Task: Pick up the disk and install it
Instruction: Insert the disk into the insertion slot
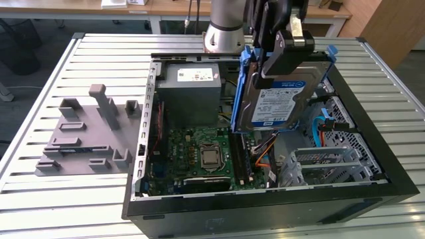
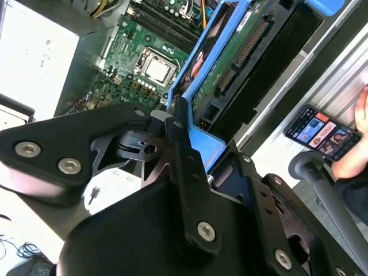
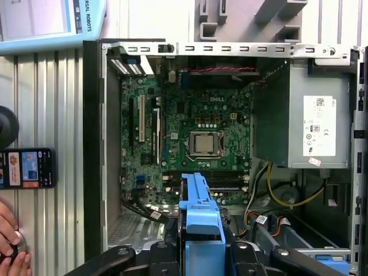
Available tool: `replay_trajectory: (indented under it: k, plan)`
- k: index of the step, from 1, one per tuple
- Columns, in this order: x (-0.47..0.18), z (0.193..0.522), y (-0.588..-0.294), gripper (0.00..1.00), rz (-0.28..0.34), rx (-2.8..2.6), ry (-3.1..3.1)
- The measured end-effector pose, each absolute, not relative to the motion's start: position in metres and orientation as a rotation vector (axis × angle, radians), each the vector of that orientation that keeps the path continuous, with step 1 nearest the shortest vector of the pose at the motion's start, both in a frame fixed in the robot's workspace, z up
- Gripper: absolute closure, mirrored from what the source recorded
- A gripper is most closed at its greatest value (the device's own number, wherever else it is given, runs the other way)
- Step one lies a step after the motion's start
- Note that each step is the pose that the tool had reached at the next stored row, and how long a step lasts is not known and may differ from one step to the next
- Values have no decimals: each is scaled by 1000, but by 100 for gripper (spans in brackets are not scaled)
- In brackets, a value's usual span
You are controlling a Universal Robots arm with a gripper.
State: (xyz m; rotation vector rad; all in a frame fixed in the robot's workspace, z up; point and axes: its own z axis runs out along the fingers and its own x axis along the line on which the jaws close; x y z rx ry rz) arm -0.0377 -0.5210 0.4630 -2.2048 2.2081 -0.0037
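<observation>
Starting at the exterior view's left: one grey moulded fixture (image 1: 83,134) sits on the slatted metal table (image 1: 40,199), well apart from the action. Next along is one open computer case (image 1: 265,211), lying on its side with its insides showing. In its upper left corner there's one grey power supply (image 1: 189,94) with a white sticker, and just below it one green motherboard (image 1: 192,149) carrying a single processor (image 1: 211,158) at its centre. Right of centre now, and here's the disk (image 1: 282,102): just the one, silver-grey with a blue-and-white label and blue rails, standing on edge and slightly tilted, with its label toward the camera. It is up in the air over the case interior, between the motherboard and the one metal drive cage (image 1: 325,162) in the lower right. The gripper (image 1: 277,62) comes down from the top of the frame with its fingers clamped tight on the disk's upper end. In the second wrist view they pinch the blue frame. In the first wrist view, one phone (image 3: 26,168) lies on the table outside the case, with a person's hand (image 3: 11,247) near it.
</observation>
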Motion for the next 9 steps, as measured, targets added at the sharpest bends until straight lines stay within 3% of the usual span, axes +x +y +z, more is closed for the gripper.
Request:
replay_trajectory:
  k: [9]
  plan:
    - [-36, 462, -535, 64, -4, -2204, 2209]
